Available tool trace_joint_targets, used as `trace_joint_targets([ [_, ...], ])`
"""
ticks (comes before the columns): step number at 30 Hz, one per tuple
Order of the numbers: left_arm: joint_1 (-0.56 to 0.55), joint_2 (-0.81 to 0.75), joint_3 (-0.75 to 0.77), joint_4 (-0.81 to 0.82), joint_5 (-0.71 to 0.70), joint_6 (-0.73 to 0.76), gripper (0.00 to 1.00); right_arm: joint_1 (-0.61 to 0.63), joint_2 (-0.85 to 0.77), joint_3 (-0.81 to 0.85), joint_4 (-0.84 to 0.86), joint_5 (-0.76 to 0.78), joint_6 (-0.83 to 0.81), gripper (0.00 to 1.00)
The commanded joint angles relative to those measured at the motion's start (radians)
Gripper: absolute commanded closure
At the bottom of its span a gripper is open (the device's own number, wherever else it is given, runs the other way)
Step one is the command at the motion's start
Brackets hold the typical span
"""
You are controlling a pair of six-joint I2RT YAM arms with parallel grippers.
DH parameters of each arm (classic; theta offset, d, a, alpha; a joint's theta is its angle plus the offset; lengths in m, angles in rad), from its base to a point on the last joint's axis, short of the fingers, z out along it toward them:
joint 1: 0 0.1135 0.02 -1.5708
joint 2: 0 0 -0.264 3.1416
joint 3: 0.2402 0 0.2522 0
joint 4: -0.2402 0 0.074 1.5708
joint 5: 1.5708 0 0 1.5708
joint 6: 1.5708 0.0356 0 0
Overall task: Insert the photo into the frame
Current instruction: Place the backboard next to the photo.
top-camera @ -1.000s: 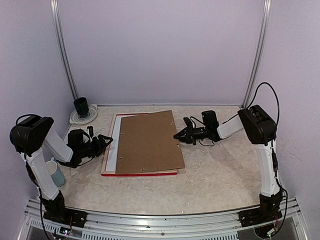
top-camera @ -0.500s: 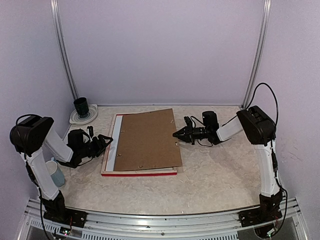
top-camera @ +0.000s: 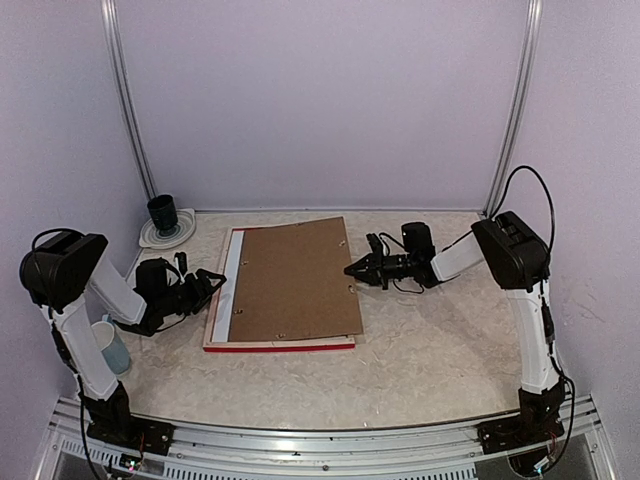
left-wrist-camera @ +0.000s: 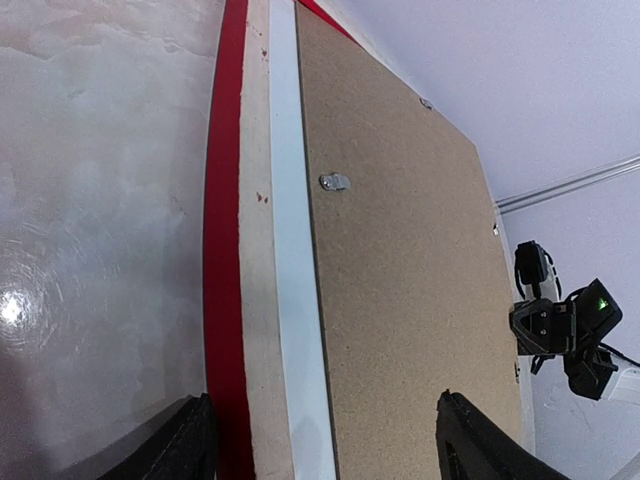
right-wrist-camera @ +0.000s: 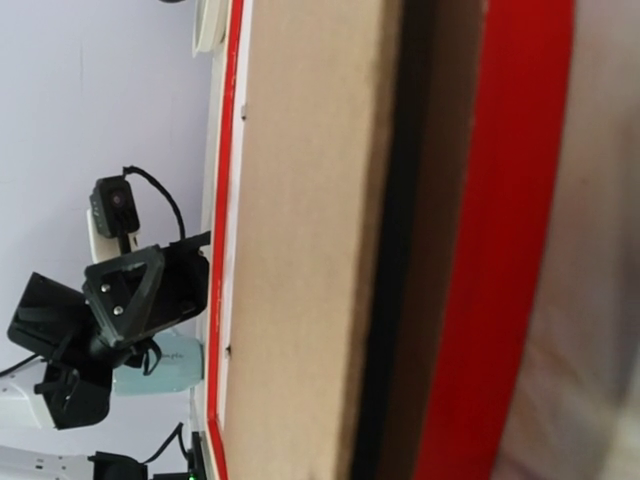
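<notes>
Bare table [top-camera: 430, 350] lies right of the frame [top-camera: 280, 346]; a dark cup [top-camera: 162, 212] crowds the far-left corner.

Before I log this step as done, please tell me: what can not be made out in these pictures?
- The photo: seen in no view; the brown backing board lies over the frame, so whether it lies underneath is unknown.
- Right gripper: top view too small to show contact with the board; its wrist view cuts its fingertips off.

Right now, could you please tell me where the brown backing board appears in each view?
Top external: backing board lies centre, on the frame.
Left wrist: board fills the right half.
Right wrist: board is a tan band left of centre.
Shared landmark: the frame's red edge.
</notes>
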Motion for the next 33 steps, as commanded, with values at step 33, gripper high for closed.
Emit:
trace_joint_targets([
  [33,-0.012,-0.003,-0.003,0.011,0.036,-0.014,0.26,0.072,0.071,0.23,-0.353,0.119,-0.103,1.0],
])
